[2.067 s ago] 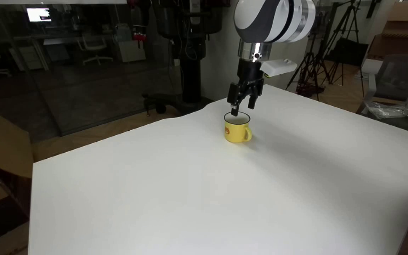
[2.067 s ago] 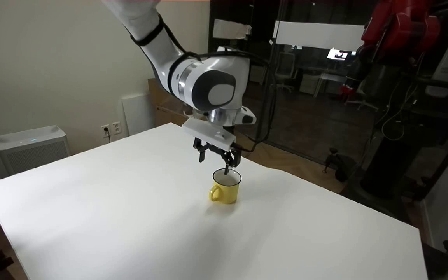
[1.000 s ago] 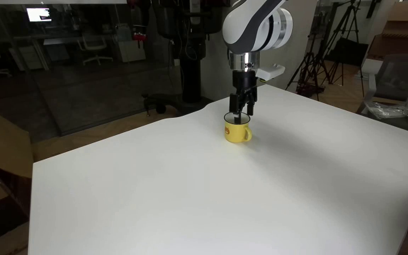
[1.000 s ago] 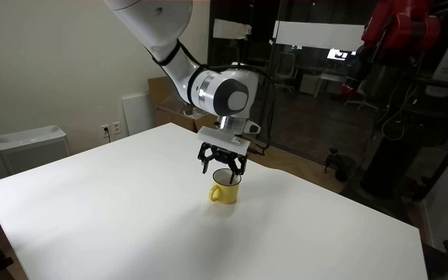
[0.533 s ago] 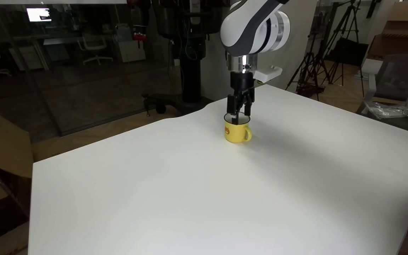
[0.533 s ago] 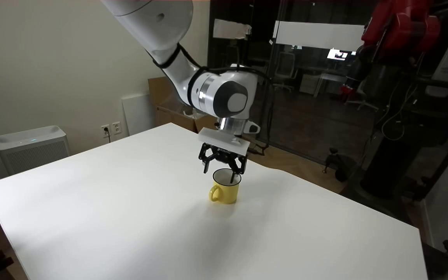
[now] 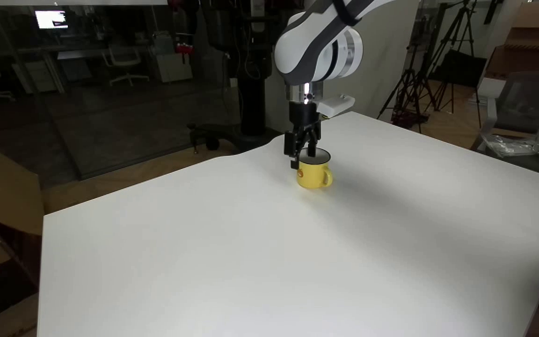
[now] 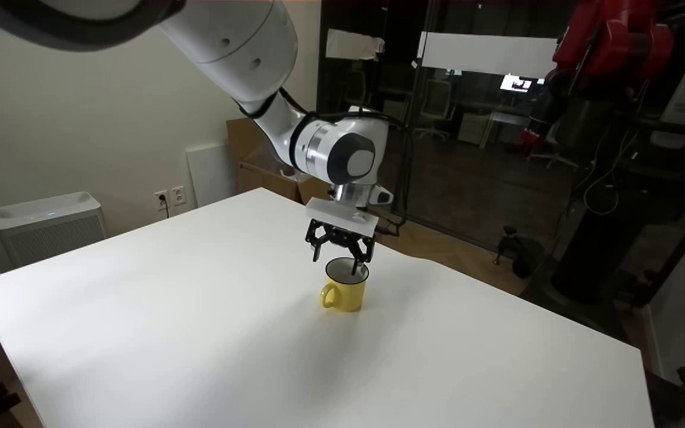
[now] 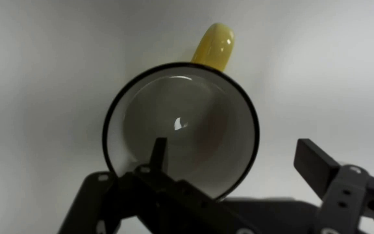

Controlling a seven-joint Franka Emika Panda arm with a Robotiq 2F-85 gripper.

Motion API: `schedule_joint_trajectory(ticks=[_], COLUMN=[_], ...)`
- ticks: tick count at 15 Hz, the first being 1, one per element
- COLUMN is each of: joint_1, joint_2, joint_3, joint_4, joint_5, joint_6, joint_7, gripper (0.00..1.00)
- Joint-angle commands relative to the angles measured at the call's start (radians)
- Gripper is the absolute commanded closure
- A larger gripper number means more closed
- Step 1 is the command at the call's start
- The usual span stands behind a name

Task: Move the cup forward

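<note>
A yellow cup with a white inside and black rim stands upright on the white table, in both exterior views (image 7: 315, 177) (image 8: 349, 297). Its handle and open top show in the wrist view (image 9: 187, 97). My gripper is open and empty, pointing down just over the cup, in both exterior views (image 7: 303, 159) (image 8: 335, 264). In the wrist view (image 9: 232, 144) one finger overlaps the cup's opening and the other is outside the rim, to the right. I cannot tell whether a fingertip is below the rim or touching it.
The white table (image 7: 232, 234) also shows in an exterior view (image 8: 200, 333); its far edge runs a short way behind the cup. Off the table are a cardboard box (image 7: 14, 192), a chair (image 7: 531, 103), a dark robot stand (image 7: 253, 103) and an air purifier (image 8: 51, 226).
The gripper has come down to the cup, then shifted left across it in an exterior view during the last half second. It stays open. The cup has not moved.
</note>
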State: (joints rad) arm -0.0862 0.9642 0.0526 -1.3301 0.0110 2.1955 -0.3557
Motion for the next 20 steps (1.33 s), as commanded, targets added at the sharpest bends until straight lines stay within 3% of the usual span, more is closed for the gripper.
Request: schedule_joint_trajectory(ticks=[1, 11, 14, 16, 17, 18, 20], joint_1=[0.012, 0.027, 0.035, 0.037, 0.025, 0.026, 0.025], joint_2=[0.101, 0.182, 0.196, 0.206, 0.167, 0.167, 0.167], joint_3=[-0.004, -0.003, -0.002, 0.003, 0.006, 0.007, 0.007], joint_4=[0.157, 0.282, 0.306, 0.325, 0.254, 0.255, 0.255], joint_5=[-0.006, -0.011, -0.011, -0.008, -0.008, -0.009, -0.008], joint_6=[-0.086, -0.138, -0.156, -0.172, -0.136, -0.136, -0.136], joint_7=[0.051, 0.059, 0.060, 0.057, 0.029, 0.027, 0.026], gripper=[0.26, 0.95, 1.00, 0.97, 0.97, 0.90, 0.90])
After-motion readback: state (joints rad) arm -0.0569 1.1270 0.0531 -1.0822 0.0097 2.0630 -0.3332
